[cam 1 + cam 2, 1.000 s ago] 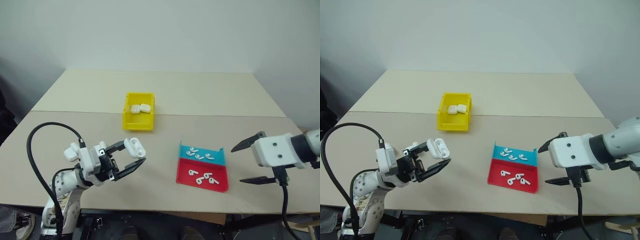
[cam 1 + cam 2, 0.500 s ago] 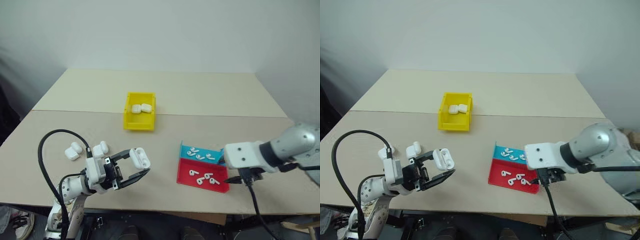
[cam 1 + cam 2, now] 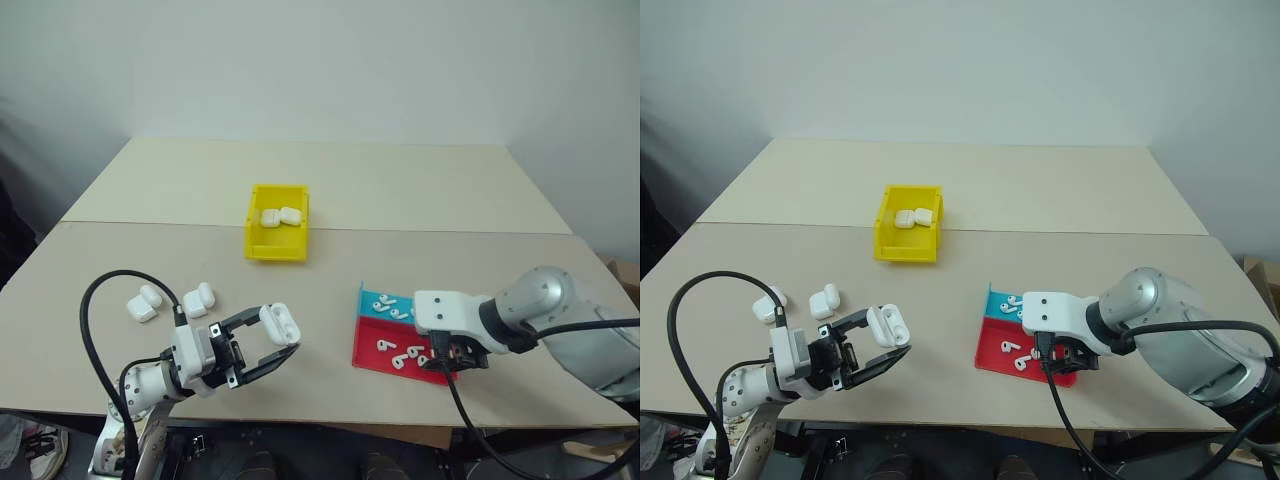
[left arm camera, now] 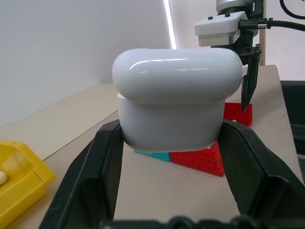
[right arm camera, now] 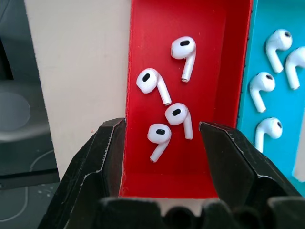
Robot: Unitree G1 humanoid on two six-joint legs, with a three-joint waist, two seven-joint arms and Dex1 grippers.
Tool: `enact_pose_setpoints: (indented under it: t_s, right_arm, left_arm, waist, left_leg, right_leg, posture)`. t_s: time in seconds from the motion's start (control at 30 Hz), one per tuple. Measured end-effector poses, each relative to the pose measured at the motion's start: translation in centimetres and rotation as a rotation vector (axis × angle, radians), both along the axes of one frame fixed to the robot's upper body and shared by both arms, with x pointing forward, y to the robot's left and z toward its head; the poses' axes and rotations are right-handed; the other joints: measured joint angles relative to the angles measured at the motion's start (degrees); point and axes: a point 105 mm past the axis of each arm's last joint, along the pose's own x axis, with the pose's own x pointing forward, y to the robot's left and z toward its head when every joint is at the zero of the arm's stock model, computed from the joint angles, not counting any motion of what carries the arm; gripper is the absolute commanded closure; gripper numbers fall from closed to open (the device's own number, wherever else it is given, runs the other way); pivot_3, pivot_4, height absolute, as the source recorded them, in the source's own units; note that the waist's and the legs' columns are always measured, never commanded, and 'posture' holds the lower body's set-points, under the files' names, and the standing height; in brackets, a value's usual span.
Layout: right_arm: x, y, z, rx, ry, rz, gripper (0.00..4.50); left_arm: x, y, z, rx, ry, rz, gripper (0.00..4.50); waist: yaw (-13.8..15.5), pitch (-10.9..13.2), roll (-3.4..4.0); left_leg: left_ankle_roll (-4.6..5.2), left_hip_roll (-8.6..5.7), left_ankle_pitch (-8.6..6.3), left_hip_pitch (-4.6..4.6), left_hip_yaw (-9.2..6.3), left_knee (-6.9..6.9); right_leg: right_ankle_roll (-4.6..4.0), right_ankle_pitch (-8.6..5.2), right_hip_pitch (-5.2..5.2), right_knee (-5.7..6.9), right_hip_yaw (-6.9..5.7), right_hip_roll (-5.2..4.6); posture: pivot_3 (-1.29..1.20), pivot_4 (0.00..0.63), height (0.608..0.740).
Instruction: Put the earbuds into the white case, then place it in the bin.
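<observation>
Since a second ago our right hand (image 5: 162, 138) has swung in from the desk's right edge and tipped down over the red half of the red-and-blue tray (image 3: 372, 357), while our left hand (image 3: 268, 345) has barely shifted. We are at the first step: picking earbuds for the white case (image 4: 176, 98).

Our left hand is clamped on that case, holding it off the desk (image 3: 180, 180) in front of us, its lid standing open. Our right hand's fingers (image 5: 102, 152) stand apart and hold nothing, straddling the earbuds (image 5: 167, 119) lying on the red floor; more lie in the blue half. Spare cases (image 3: 142, 302) sit on the desk to our left, and the bin (image 3: 278, 222), well ahead, already has two cases in it.

Next, we judge, our right hand must drop between the tray walls and close on one small, slippery earbud without catching its neighbours, which lie very close together. The right wrist points steeply down; the left forearm lies low and nearly level.
</observation>
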Motion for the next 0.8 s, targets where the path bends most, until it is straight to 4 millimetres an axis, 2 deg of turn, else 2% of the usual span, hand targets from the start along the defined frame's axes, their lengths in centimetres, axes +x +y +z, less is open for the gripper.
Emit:
enact_pose_setpoints:
  t_s: [0.43, 0.57, 0.8]
  right_arm:
    - [0.1, -0.3, -0.7, -0.024, 0.029, -0.126, 1.55]
    - [0.0, -0.3, -1.3, -0.037, 0.042, -0.143, 2.44]
    - [0.0, -0.4, -1.8, -0.052, 0.034, -0.153, 2.44]
  left_arm:
    - [0.0, 0.0, 0.1, 0.019, -0.001, 0.003, 1.78]
    - [0.0, -0.1, 0.0, 0.02, 0.003, 0.002, 1.78]
    - [0.1, -0.1, 0.3, 0.015, 0.023, 0.002, 1.78]
  waist:
    - [-0.1, 0.0, 0.0]
    - [-0.1, 0.0, 0.0]
    - [-0.1, 0.0, 0.0]
  left_leg:
    - [0.0, 0.0, 0.0, -0.01, 0.0, -0.02]
    - [0.0, 0.0, 0.0, -0.02, 0.0, -0.02]
    - [0.0, 0.0, 0.0, -0.07, 0.0, -0.03]
  right_leg:
    - [0.0, 0.0, -0.02, -0.02, 0.0, 0.0]
    - [0.0, 0.0, -0.04, -0.03, 0.0, 0.0]
    - [0.0, 0.0, -0.08, -0.04, 0.0, 0.0]
  posture:
    - [0.0, 0.15, 0.74]
    - [0.0, 0.15, 0.74]
    - [0.0, 0.15, 0.74]
